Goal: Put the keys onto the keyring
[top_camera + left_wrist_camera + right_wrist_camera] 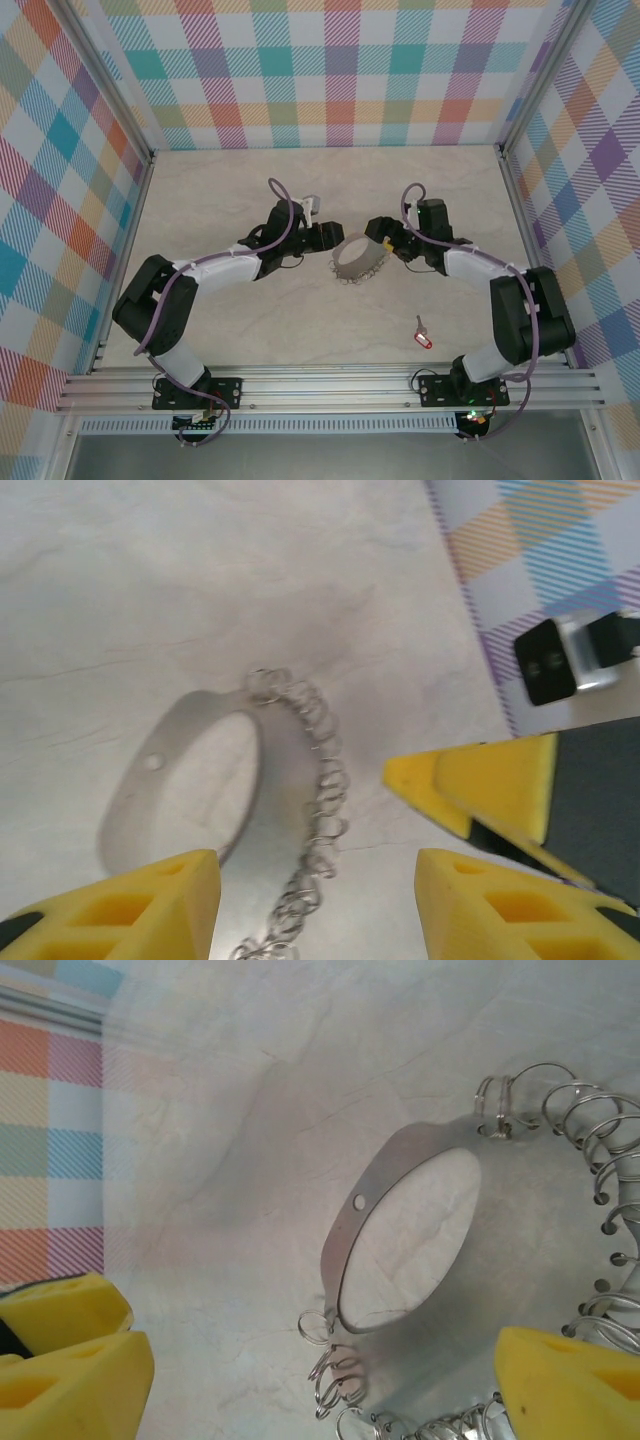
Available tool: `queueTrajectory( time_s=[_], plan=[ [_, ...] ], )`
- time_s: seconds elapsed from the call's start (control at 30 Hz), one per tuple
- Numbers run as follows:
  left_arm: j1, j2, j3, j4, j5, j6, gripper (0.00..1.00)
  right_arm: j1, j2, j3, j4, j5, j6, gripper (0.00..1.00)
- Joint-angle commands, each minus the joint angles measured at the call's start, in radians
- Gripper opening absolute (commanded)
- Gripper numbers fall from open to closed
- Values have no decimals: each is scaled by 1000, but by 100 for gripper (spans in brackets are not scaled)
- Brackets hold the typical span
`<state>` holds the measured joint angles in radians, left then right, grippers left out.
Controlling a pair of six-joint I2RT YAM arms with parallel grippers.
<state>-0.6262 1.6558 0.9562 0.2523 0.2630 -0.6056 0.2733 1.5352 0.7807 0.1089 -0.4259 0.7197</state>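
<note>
Nearest to you in the top view, the 2 arm bases sit on the aluminium rail [330, 385]. Just beyond it, close to the base of the right arm, the key [422, 338] lies flat on the worktop [250, 330]. Its red head is toward you and its short silver blade points away. Nothing touches it, and it is well apart from the keyring.

Farther in, near the middle of the worktop, the keyring [357, 260] rests between the 2 grippers. It is a grey metal band with many small wire loops along its rim. The left gripper [330, 240] is just beside its left side, and the right gripper [380, 235] is just beside its far right side.

In the left wrist view, the left gripper [315, 905] has its yellow fingers [150, 905] spread apart and holds nothing. The keyring [190, 712] lies below it, and the row of loops runs through the gap between the fingers.

In the right wrist view, the right gripper [320, 1375] also has its fingers [70, 1370] apart and holds nothing. The keyring [340, 1235] is under the gap, and you can see 1 small round hole in the band. No finger touches the metal.

Farthest from you, the checked wall [340, 70] closes the back of the worktop.
</note>
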Motion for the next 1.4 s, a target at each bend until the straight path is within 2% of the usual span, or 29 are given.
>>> queueTrajectory(
  time_s=[0.0,0.27,0.43,0.6,0.87,1.13,1.37],
  plan=[
    [11,-4,33,-95,-86,4,55,-5,63,53,-70,-3,12,82],
    [25,-19,13,-91,-92,-6,56,4,162,127,-65,14,66,64],
    [31,-12,9,-75,-87,-11,57,19,215,189,-108,41,65,59],
    [39,-5,1,-56,-89,-20,57,29,261,242,-134,40,61,58],
    [72,-48,-32,-69,-118,-29,57,103,332,324,-163,0,38,57],
    [97,-130,-64,-115,-143,-19,57,202,345,282,-140,-16,55,57],
    [97,-164,-76,-128,-147,-27,57,250,321,187,-97,-28,79,57]
  ],
)
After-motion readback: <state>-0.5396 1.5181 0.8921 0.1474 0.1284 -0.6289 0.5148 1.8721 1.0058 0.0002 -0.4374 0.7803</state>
